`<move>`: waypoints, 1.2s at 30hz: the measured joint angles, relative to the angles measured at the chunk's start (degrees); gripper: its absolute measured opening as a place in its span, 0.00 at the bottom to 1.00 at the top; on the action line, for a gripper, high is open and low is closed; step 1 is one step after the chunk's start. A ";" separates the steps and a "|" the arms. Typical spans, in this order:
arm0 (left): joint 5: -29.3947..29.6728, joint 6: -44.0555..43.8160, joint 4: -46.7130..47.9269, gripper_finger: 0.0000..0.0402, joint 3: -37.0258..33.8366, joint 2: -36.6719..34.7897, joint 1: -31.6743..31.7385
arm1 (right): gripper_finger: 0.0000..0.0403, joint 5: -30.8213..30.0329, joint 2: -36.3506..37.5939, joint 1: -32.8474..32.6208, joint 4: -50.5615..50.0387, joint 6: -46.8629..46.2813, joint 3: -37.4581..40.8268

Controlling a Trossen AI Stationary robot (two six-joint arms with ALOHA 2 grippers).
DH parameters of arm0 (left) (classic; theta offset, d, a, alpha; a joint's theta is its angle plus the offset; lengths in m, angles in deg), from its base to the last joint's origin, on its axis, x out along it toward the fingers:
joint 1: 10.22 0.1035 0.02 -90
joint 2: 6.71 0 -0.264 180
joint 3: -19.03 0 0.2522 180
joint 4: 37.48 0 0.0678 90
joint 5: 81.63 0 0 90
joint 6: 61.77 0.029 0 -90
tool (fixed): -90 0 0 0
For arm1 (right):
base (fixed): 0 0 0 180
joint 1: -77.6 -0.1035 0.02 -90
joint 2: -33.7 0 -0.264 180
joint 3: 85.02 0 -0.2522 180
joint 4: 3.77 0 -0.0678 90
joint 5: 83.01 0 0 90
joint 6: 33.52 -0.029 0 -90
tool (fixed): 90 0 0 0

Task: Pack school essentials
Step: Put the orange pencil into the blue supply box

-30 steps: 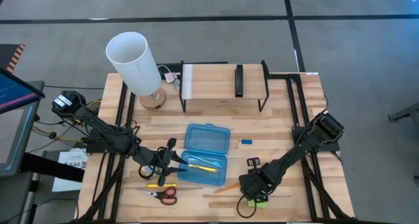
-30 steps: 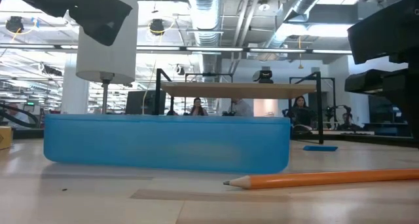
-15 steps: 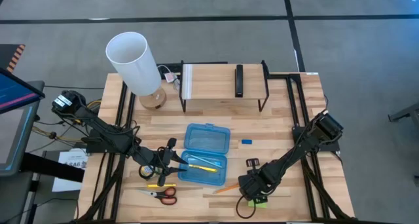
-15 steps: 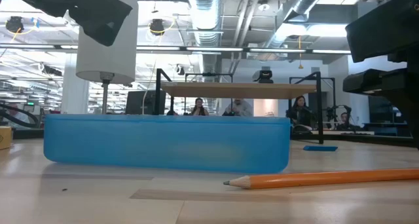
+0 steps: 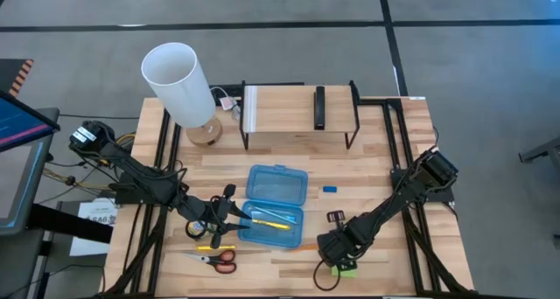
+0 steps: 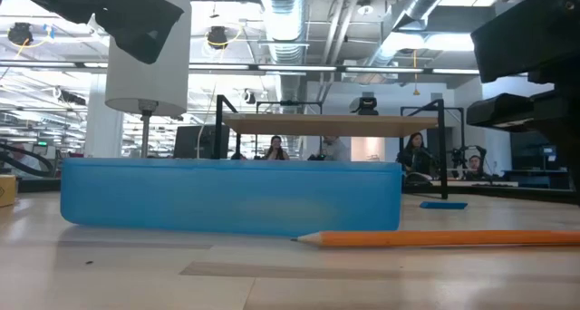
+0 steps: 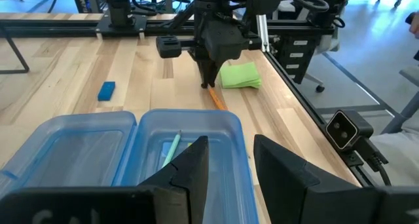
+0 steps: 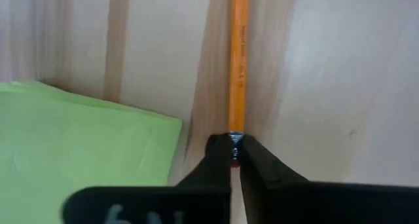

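Note:
An orange pencil (image 8: 239, 60) lies on the wood just right of the open translucent blue case (image 5: 276, 203), with my right gripper (image 5: 325, 243) shut on it. A thin yellow and a green pencil (image 5: 271, 216) lie inside the case. My left gripper (image 7: 229, 149) stands open at the case's left side, holding nothing. The lime-green sticky-note pad (image 8: 85, 139) lies flat beside my right gripper. A small blue eraser (image 5: 329, 190) rests right of the case. Red-handled scissors (image 5: 219, 259) and a yellow pencil (image 5: 214, 246) lie near the front edge. My right gripper pinches the orange pencil's eraser end (image 8: 234, 145) between its two fingertips (image 8: 219, 160). It comes down at a slant from the table's right, and the pencil runs on from the fingers toward the case. The pencil lies about level (image 6: 435, 239), low over the wood.
A tall white lamp (image 5: 179, 82) stands at the far left. A black-framed wooden shelf (image 5: 297, 115) spans the far middle. People sit in the room beyond the table in the low view. Bare wood shows between the case and the shelf.
My right gripper has shut on the orange pencil's eraser end. The pencil has swung a little, so its point now lies closer to the blue case. My left gripper has kept still.

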 joint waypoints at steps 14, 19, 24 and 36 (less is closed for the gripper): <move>0.00 0.05 0.02 0.27 0.00 0.00 -0.01 | 0.01 0.32 0.16 -0.26 -4.05 4.31 -2.93; 0.00 0.05 0.02 0.27 0.00 -0.02 0.00 | 0.00 0.30 -0.24 -0.22 -6.34 6.15 -5.64; 0.00 0.08 0.02 0.27 0.00 -0.02 0.00 | 0.00 -0.01 -0.13 -0.21 -7.15 6.97 -7.15; 0.00 0.10 0.05 0.27 -0.01 -0.02 -0.01 | 0.00 -0.74 -0.04 -0.20 -7.89 7.10 -7.63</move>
